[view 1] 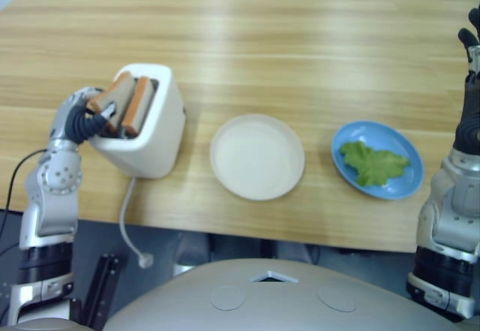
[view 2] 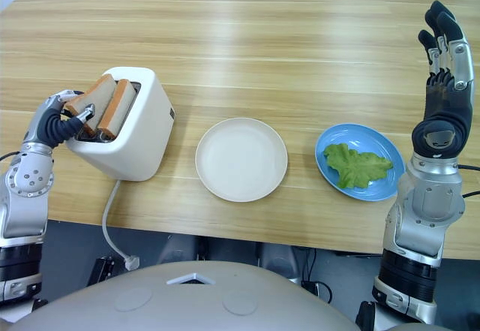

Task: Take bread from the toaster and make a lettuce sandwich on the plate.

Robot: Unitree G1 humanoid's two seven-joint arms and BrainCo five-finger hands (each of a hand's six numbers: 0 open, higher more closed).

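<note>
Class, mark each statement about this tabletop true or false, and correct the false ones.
1. The white plate sits between the toaster and the blue dish. True.
2. The lettuce lies on the white plate. False: it lies in the blue dish.
3. Two bread slices stand in the toaster. True.
4. The right hand grips the lettuce. False: it is raised, open, holding nothing.
5. The left hand grips the left slice. True.

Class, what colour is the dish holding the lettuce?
The dish is blue; the right eye view shows it best.
</note>
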